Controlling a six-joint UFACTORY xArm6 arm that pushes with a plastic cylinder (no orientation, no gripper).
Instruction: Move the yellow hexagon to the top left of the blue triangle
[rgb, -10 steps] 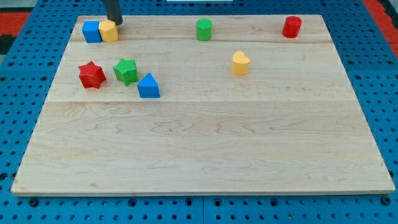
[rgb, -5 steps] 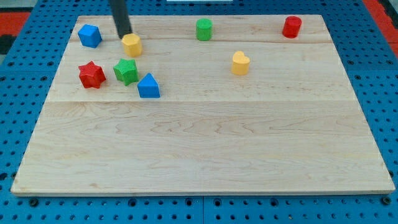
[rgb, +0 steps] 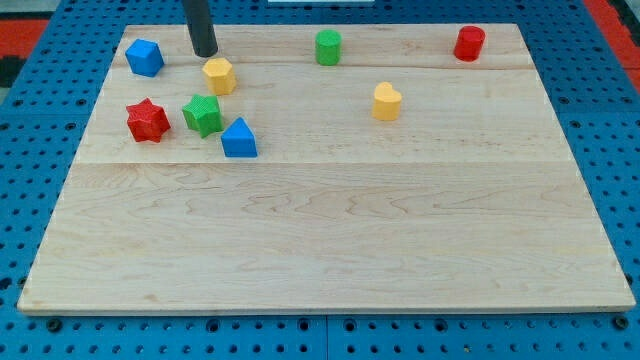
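Since only one camera view is on hand, we take it from the view's top down; our tip (rgb: 205, 53) stands near the top edge of the wooden bench (rgb: 330, 250), just above and to the left of the yellow hexagon (rgb: 219, 75), close to it, though we cannot tell whether the two touch; we carry no claw at all, only the bare rod, so nothing is clenched or grasped. The yellow hexagon lies above the blue triangle (rgb: 239, 139) and a little to the view's left of it, with the green star (rgb: 203, 115) between them on the left side and the red star (rgb: 148, 120) further left; we judge the task close to done, since the hexagon already sits up and left of the triangle; what may be left is a small nudge to settle it nearer. Elsewhere stand a blue cube (rgb: 145, 57), a green cylinder (rgb: 328, 47), a red cylinder (rgb: 469, 43) and a yellow heart (rgb: 387, 101), all well apart from the work; no containers show anywhere on the bench.
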